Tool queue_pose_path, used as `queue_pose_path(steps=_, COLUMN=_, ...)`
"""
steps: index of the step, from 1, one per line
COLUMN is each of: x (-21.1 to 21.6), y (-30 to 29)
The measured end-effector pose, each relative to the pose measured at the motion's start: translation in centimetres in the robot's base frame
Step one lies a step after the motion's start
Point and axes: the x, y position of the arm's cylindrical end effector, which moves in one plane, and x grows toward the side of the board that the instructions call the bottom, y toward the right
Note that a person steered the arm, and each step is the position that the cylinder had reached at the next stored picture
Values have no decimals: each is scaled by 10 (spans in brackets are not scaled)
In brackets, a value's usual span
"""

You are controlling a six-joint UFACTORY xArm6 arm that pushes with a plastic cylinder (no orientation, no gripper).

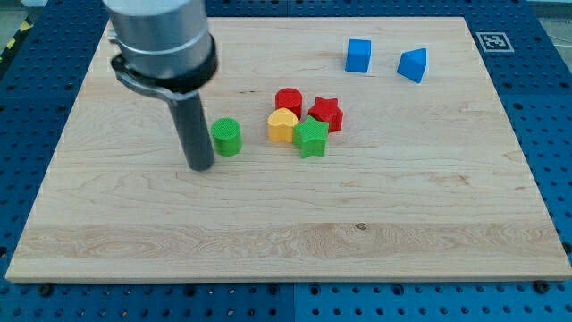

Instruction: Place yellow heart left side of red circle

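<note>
Resting on the wooden table (375, 215), my tip (201, 166) stood just left of the green cylinder (227, 137), close beside it.
The tool was a plain dark rod with no jaws, so it gripped nothing. The yellow heart (282, 125) lay near the table's centre, directly below the red circle (288, 100) in the view and touching it. The green star (311, 137) sat against the heart's right side, and the red star (327, 114) sat just right of the red circle, above the green star. These four blocks formed one tight cluster, a short way right of the green cylinder. Toward the view's top right, well apart from the cluster, stood a blue cube (358, 55) and a blue triangular block (413, 64) near each other.
</note>
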Motion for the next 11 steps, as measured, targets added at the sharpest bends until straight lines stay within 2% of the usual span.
queue_pose_path(steps=1, x=-33, y=20)
queue_pose_path(steps=2, x=-16, y=51)
queue_pose_path(steps=6, x=-9, y=77)
queue_pose_path(steps=7, x=-15, y=57)
queue_pose_path(steps=8, x=-48, y=10)
queue_pose_path(steps=9, x=-94, y=-12)
queue_pose_path(steps=11, x=-156, y=-77)
